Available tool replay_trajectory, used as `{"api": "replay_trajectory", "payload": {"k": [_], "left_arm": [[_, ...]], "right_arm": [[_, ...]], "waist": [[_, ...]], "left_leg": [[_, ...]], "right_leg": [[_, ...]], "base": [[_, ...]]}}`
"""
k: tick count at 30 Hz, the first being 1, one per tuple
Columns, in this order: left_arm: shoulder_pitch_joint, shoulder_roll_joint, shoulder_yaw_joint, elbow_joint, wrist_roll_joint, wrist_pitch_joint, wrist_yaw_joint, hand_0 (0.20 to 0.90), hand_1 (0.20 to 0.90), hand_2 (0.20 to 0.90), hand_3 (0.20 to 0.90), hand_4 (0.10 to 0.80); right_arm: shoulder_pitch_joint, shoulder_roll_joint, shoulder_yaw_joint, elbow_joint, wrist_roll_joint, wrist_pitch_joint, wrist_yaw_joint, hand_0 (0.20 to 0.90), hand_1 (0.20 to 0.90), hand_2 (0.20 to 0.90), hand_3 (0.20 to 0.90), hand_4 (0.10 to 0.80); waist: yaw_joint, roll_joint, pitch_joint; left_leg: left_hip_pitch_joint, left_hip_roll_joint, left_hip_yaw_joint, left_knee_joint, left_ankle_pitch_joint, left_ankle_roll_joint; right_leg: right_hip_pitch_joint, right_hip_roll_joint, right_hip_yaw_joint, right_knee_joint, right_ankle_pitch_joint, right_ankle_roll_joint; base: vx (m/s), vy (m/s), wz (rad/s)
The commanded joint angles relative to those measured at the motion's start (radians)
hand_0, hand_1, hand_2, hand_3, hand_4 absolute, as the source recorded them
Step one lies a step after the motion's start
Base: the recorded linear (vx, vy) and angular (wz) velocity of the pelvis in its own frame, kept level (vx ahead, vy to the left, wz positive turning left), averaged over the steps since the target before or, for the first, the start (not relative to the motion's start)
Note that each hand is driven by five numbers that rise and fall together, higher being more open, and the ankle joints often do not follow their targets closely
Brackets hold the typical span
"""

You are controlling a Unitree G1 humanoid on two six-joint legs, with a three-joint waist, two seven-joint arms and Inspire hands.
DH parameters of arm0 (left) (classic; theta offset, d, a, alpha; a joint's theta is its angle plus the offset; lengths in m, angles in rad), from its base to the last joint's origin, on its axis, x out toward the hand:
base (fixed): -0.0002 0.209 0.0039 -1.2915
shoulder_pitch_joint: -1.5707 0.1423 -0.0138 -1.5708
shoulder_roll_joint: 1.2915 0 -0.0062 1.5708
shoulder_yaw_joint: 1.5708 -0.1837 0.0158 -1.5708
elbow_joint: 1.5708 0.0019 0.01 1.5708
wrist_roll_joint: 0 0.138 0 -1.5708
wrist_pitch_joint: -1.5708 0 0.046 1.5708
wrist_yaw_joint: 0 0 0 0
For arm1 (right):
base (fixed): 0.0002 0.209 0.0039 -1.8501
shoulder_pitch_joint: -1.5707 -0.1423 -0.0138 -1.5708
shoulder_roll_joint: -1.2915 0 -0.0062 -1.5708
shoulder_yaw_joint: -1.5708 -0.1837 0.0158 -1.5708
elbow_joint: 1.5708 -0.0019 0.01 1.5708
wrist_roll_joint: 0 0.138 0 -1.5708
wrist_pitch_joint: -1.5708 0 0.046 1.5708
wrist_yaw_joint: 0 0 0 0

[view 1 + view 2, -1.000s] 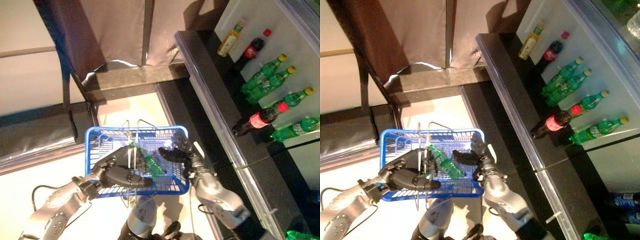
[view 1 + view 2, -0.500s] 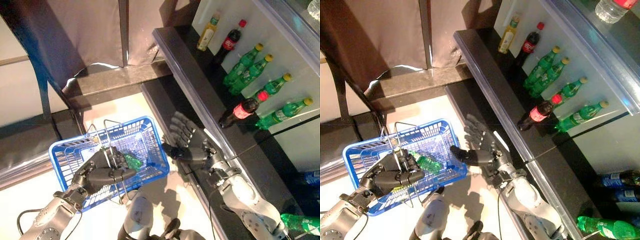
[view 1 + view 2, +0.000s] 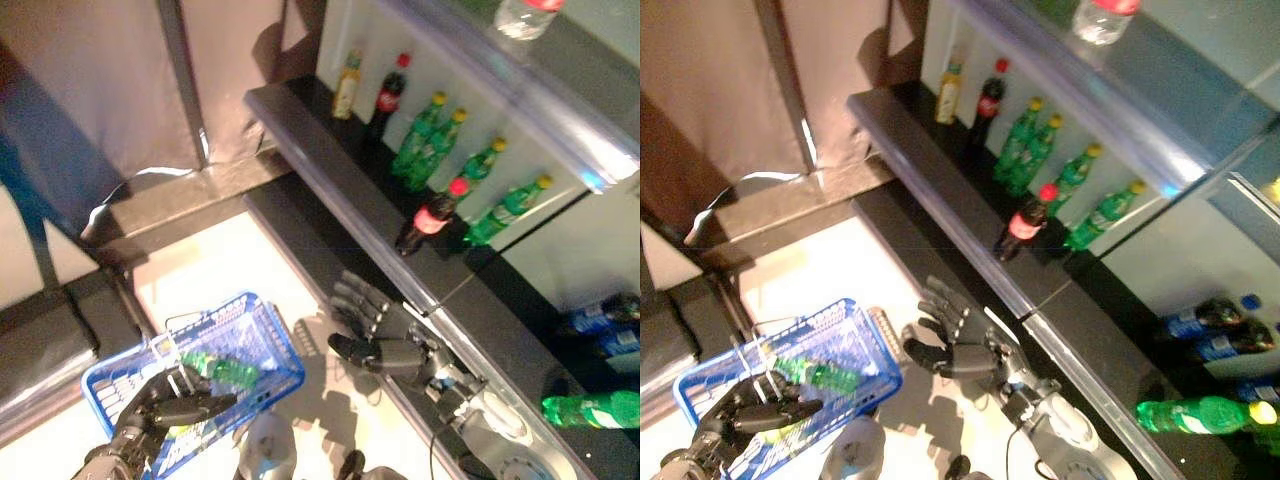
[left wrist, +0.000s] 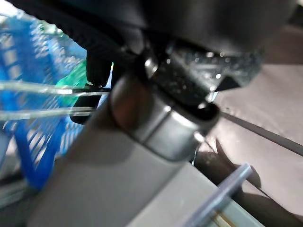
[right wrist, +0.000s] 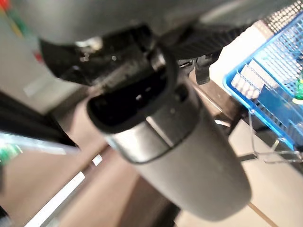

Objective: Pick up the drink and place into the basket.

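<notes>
Now I hold the blue basket (image 3: 262,352) level, my left hand (image 3: 160,412) curled round its wire handles, a green bottle (image 3: 222,369) already inside. My right hand (image 3: 385,331) (fingers spread, empty) should reach up for the shelf's red-capped cola (image 3: 428,216).

Two dark robot hands on silver-grey arms

The dark, segmented right hand (image 3: 385,335) is joined to a rounded silver-grey forearm (image 3: 500,450); the dark left hand (image 3: 160,410) is seen likewise, and a polished metal wrist collar (image 4: 161,127) is shown close up.
</notes>
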Motion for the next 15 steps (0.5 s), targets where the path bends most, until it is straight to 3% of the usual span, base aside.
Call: {"api": "replay_trajectory", "payload": {"k": [1, 4, 8, 13, 15], "left_arm": [[-0.081, 0.011, -0.008, -0.152, -0.014, -0.316, 0.057, 0.300, 0.300, 0.300, 0.200, 0.100], [-0.141, -0.037, -0.079, 0.004, -0.008, -0.324, 0.149, 0.300, 0.300, 0.300, 0.200, 0.100], [-0.195, -0.073, -0.110, 0.131, -0.013, -0.315, 0.196, 0.300, 0.300, 0.300, 0.200, 0.100], [-0.286, -0.160, -0.131, 0.363, -0.037, -0.343, 0.216, 0.300, 0.300, 0.300, 0.200, 0.100], [-0.316, -0.202, -0.133, 0.447, -0.050, -0.325, 0.239, 0.300, 0.300, 0.300, 0.200, 0.100]], "right_arm": [[0.004, -0.059, 0.028, 0.038, 0.006, -0.024, 0.126, 0.900, 0.900, 0.900, 0.900, 0.800], [-0.002, -0.023, 0.064, 0.192, -0.053, -0.020, 0.125, 0.900, 0.900, 0.900, 0.900, 0.800], [-0.018, 0.018, 0.087, 0.342, -0.096, -0.024, 0.098, 0.900, 0.900, 0.900, 0.900, 0.800], [-0.070, 0.130, 0.086, 0.780, -0.213, -0.134, 0.017, 0.900, 0.900, 0.900, 0.900, 0.800], [-0.117, 0.179, 0.055, 1.006, -0.331, -0.187, -0.069, 0.900, 0.900, 0.900, 0.900, 0.800]], "waist": [[-0.048, 0.081, -0.167], [-0.092, 0.085, -0.179], [-0.124, 0.089, -0.189], [-0.162, 0.104, -0.201], [-0.168, 0.115, -0.203]], "left_leg": [[-0.064, -0.018, 0.017, -0.042, 0.111, 0.039], [-0.045, 0.001, 0.068, -0.078, 0.118, 0.036], [-0.026, 0.014, 0.105, -0.108, 0.123, 0.033], [0.004, 0.033, 0.155, -0.142, 0.121, 0.028], [0.015, 0.040, 0.164, -0.158, 0.120, 0.027]], "right_leg": [[0.079, 0.058, -0.017, -0.029, -0.003, -0.058], [0.069, 0.052, 0.020, -0.071, 0.024, -0.049], [0.059, 0.043, 0.037, -0.093, 0.045, -0.042], [0.043, 0.029, 0.051, -0.110, 0.066, -0.042], [0.040, 0.024, 0.050, -0.119, 0.073, -0.042]], "base": [[-0.108, 0.034, -0.35], [-0.107, 0.028, -0.40], [-0.086, 0.018, -0.27], [-0.100, 0.015, -0.14], [-0.096, -0.012, -0.11]]}}
